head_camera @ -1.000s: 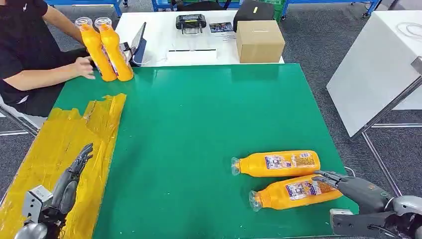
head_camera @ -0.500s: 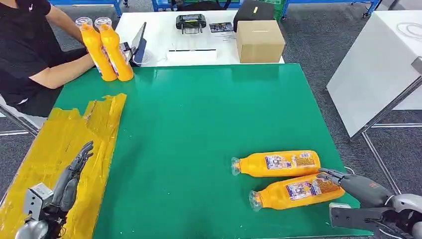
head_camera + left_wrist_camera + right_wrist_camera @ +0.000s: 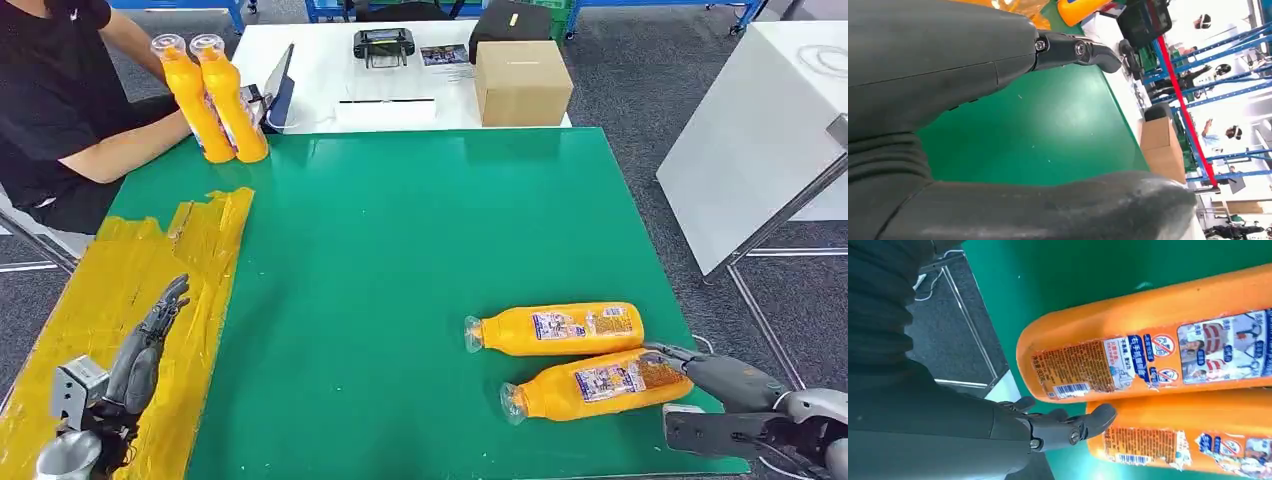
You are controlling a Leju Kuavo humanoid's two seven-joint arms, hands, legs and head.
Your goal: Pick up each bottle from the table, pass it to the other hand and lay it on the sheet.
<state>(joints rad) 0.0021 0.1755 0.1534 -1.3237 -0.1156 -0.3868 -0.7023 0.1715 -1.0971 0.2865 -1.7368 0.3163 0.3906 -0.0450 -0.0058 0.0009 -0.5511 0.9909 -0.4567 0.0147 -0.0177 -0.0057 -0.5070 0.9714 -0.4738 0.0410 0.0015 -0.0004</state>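
On the green table [image 3: 400, 260], two orange bottles lie side by side near the right edge. The right hand [image 3: 715, 378], fingers apart and holding nothing, reaches the base of the nearer bottle [image 3: 595, 385]; the farther bottle [image 3: 555, 329] lies just beyond. The left hand [image 3: 140, 355] hovers with fingers extended over the yellow sheet [image 3: 100, 290], empty.

Left hand [image 3: 140, 355]: dark grey fingers, pale grey block at the wrist, silver arm segment below. Right hand [image 3: 720, 378]: dark grey, smooth-shelled, with a grey bracket and silver wrist joint. Small screws mark the finger pivots [image 3: 1075, 436]. Ribbed grey covers sit behind both hands.
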